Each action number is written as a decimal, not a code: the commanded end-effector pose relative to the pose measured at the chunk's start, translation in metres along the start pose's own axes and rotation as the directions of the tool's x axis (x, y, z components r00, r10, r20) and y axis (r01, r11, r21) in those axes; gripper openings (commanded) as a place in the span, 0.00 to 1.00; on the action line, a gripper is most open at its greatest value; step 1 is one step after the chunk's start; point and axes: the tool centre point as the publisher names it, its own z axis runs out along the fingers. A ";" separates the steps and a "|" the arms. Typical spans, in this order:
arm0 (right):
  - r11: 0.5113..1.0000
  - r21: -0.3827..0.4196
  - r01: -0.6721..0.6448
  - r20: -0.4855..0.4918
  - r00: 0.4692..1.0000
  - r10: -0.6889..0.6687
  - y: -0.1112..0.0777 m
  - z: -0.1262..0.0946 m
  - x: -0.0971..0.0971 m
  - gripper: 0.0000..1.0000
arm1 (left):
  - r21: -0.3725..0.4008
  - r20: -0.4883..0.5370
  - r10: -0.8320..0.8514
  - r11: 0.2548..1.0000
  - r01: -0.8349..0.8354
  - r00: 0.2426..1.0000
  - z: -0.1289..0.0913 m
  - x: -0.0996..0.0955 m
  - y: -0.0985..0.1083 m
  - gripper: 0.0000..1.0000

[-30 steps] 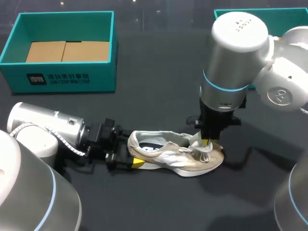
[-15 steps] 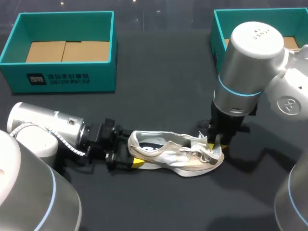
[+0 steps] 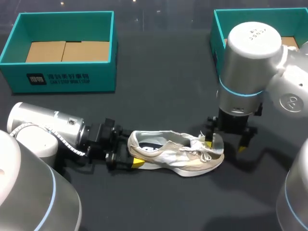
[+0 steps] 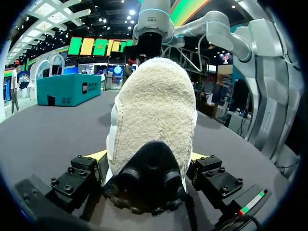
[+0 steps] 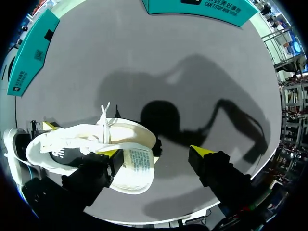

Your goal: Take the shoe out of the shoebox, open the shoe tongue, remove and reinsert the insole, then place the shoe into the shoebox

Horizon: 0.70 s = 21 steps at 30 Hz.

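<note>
The shoe [image 3: 175, 154] lies on its sole on the dark worktop [image 3: 159, 96], out of both boxes. Its long axis runs straight from one arm to the other, with the heel toward my left arm and the toe toward my right. The left tool [image 4: 147, 161] is clenched on the heel, one yellow tip on each side of the fuzzy heel counter, and pins that end down.

The right tool [image 3: 225, 143] hangs over the toe end, released and spread wide. One of its fingers [image 5: 113, 153] touches the folded-out tongue [image 5: 136, 167], while the other stands well apart over bare worktop. From this tool the shoe's opening lies back along the long axis toward the left arm, so I judge that any reach for the insole falls to the right arm (the left is busy as an anchor).

The shoe is a cream and white trainer with a thick pale sole. Its loose white laces [image 5: 105, 120] are bunched over the throat, and the tongue is turned forward over the toe with its printed underside showing. The opening looks dark inside, though I cannot tell the insole from the lining.

A teal shoebox [image 3: 62, 82] sits at the far left of the worktop, well apart from the shoe. A second teal box [image 3: 219, 29] sits at the far right, behind the right arm.
</note>
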 end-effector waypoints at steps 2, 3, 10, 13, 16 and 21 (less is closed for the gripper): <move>0.999 -0.044 -0.004 0.041 0.999 0.006 -0.004 -0.041 -0.002 0.86 | 0.000 0.001 0.001 1.000 -0.001 1.000 0.000 0.001 0.001 0.00; 0.999 -0.052 -0.003 0.048 0.999 0.006 -0.004 -0.048 -0.001 0.85 | 0.000 0.001 0.001 1.000 -0.001 1.000 0.000 0.001 0.001 0.00; 0.991 -0.114 0.076 0.083 0.994 -0.067 -0.005 -0.096 0.007 0.82 | 0.000 0.001 0.001 1.000 -0.001 1.000 0.000 0.001 0.001 0.00; 0.982 -0.135 0.129 0.109 0.987 -0.115 -0.003 -0.114 0.011 0.81 | 0.000 0.001 0.001 1.000 -0.001 1.000 0.000 0.001 0.001 0.00; 0.967 -0.156 0.200 0.120 0.976 -0.182 -0.003 -0.132 0.018 0.79 | 0.000 0.001 0.001 1.000 -0.001 1.000 0.000 0.001 0.001 0.00; 0.920 -0.182 0.348 0.119 0.936 -0.331 -0.005 -0.156 0.038 0.62 | 0.000 0.001 0.001 1.000 -0.001 1.000 0.000 0.001 0.001 0.00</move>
